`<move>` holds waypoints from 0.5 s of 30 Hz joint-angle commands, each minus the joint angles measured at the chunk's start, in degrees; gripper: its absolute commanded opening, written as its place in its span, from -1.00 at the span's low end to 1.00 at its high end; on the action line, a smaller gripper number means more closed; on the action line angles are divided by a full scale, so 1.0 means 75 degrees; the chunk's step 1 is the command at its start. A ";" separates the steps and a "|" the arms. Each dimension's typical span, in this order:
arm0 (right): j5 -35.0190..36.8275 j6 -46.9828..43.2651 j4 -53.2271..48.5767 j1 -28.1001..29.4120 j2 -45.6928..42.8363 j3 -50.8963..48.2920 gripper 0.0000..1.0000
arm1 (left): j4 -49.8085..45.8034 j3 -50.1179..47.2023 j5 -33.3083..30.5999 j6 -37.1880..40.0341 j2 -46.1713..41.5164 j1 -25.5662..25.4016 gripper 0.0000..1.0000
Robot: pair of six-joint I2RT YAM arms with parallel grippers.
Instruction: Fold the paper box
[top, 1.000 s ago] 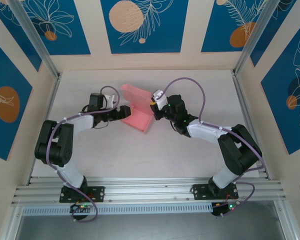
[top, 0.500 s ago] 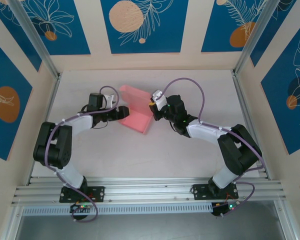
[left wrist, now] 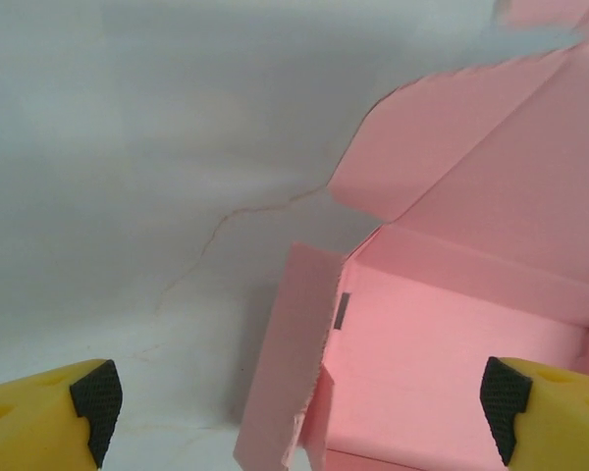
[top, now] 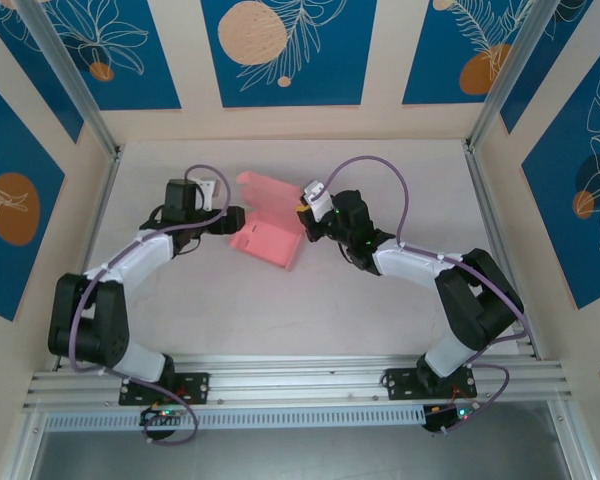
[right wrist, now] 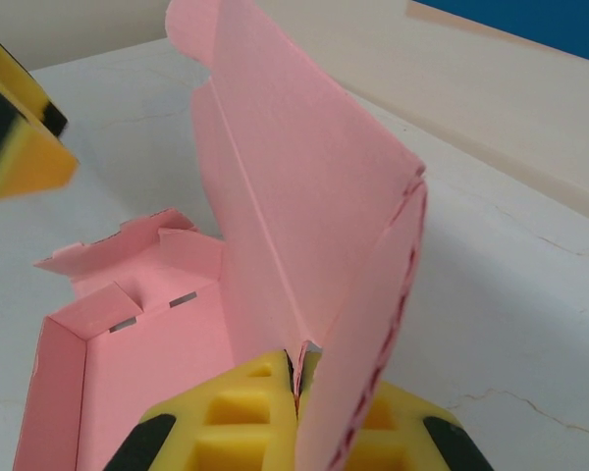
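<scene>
The paper box (top: 268, 240) lies between the left gripper (top: 236, 217) and right gripper (top: 303, 213).

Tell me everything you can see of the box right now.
The box is thin pale pink card, half folded: a shallow open tray with low walls and loose corner flaps, its lid panel raised steeply. It sits on the table. The right hand is shut on the raised lid; the open left hand is by its left wall, not visibly touching.
</scene>
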 commanded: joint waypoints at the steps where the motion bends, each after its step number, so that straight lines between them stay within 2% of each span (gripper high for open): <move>1: -0.0125 0.0044 0.0239 0.0074 0.0010 0.0172 -1.00 | 0.0286 0.0133 0.0822 0.0464 0.0675 0.0057 0.98; 4: -0.0082 0.0032 0.0216 0.0093 0.0003 0.0172 -1.00 | 0.0535 0.0253 0.1485 0.0356 0.1116 0.0043 0.99; 11: -0.0049 0.0003 0.0205 0.0083 0.0010 0.0195 -1.00 | 0.0684 0.0399 0.2016 0.0090 0.1842 0.0033 0.99; 15: 0.0007 -0.0038 0.0175 0.0085 0.0043 0.0204 -1.00 | 0.0960 0.0380 0.2620 -0.0267 0.1721 -0.0065 0.85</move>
